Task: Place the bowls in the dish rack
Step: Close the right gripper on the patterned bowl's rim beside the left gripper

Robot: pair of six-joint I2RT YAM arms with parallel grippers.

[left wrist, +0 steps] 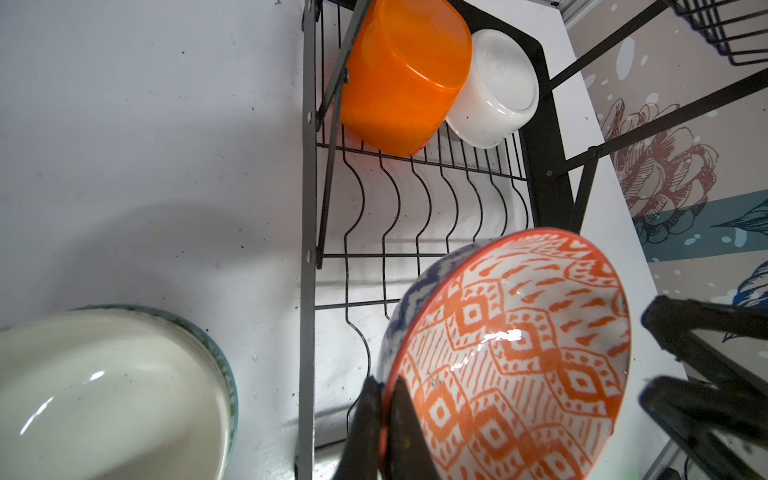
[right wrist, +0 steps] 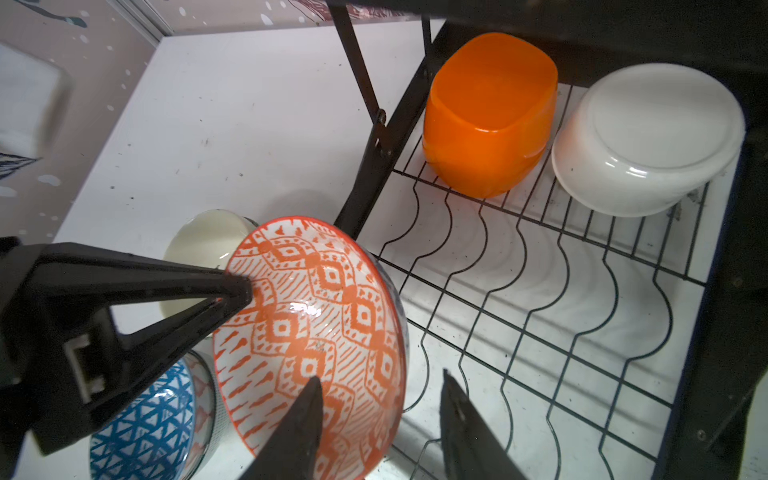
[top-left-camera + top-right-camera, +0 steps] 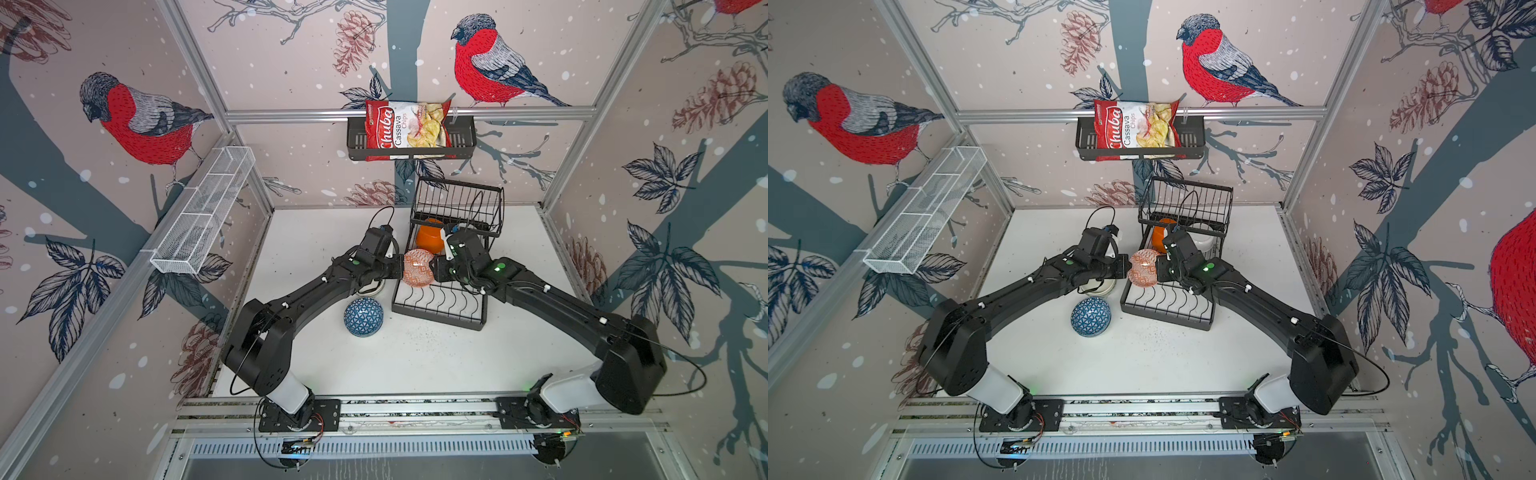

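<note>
Left end effector [image 1: 386, 384]: pressed together on the rim of the orange-patterned bowl [image 1: 519, 353], with one finger on the inner face and one on the outer.
Right end effector [image 2: 381, 377]: spread, with a finger on either side of the same bowl's opposite rim. The finger behind the bowl stands clear of it. Whether the finger over the inner face touches cannot be told.
Orange-patterned bowl: tilted, its orange-and-white inside showing in every view and its outer face blue and white. It lies between the two end effectors, over the left edge of the rack's flat tray in both top views. Whether its lower edge rests on the wires cannot be told.
Dish rack [image 3: 440, 311]: black wire, standing on the white surface [image 3: 415, 361]. It has a raised basket [image 3: 457, 199] behind and a flat tray of curved dividers [image 2: 540, 316] in front.
Orange bowl [image 2: 490, 116]: upside down on the straight wires at the back of the tray, beneath the raised basket.
White bowl [image 2: 648, 141]: upside down, just beside the orange bowl on the same wires.
Blue-patterned bowl [image 3: 363, 316]: upright on the surface, near the rack's front left corner but apart from it.
Cream bowl [image 1: 104, 395]: on the surface beside the rack's left rail, partly under the left arm in both top views.
Background: a cassava chips bag [image 3: 407, 126] sits in a black wall basket [image 3: 461, 137]; a white mesh tray [image 3: 203, 220] hangs on the left wall.
</note>
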